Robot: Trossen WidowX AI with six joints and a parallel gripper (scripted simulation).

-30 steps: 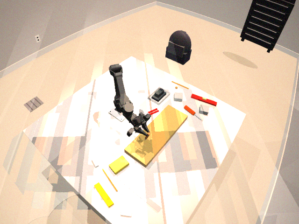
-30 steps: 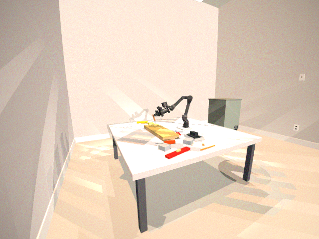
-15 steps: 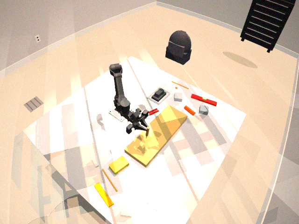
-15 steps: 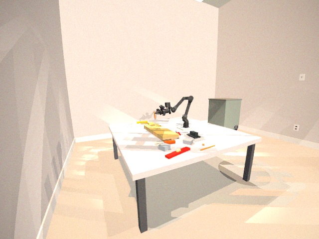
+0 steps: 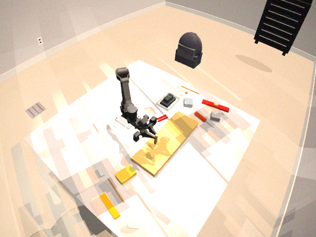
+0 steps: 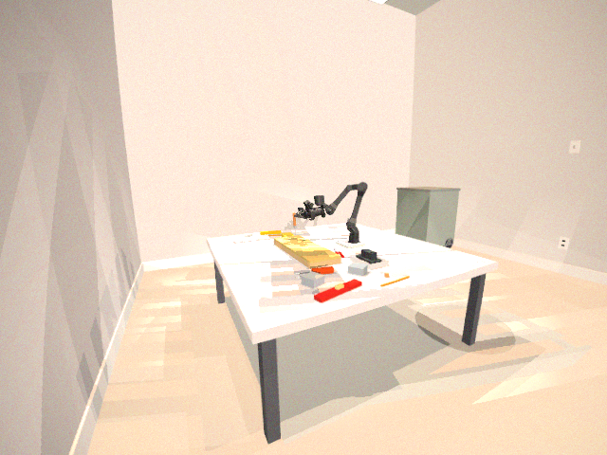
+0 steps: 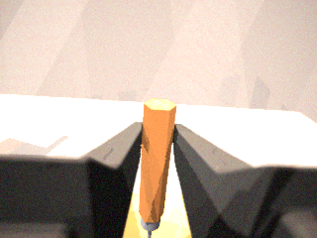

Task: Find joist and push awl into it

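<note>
Step in hand: the last one, by my judgement. The stud finder (image 5: 168,98) already sits in the tray (image 5: 161,104), and the awl (image 5: 155,140) is up in the gripper (image 5: 152,133) over the floor panel (image 5: 166,142).
Gripper: pinching the awl's orange handle between its two dark fingers, the handle standing upright in the wrist view with its metal shank (image 7: 150,228) pointing down.
Where the awl is: above the panel's half farther from the tray, near the long edge facing the arm's base (image 5: 125,121). From the top view the tip looks close to the surface; whether it touches, I cannot tell.
Where the tray is: at about 2 o'clock from the arm's base, just off the panel's end.
Next move: a straight push down, keeping the handle vertical so the tip does not skate or lean. Only one hole is allowed, so the spot has to be right before any pressure goes on.
Risk: the handle may slip in the grip under load.
Writing or brands: none readable on the tools, panel or table (image 6: 441,266).
</note>
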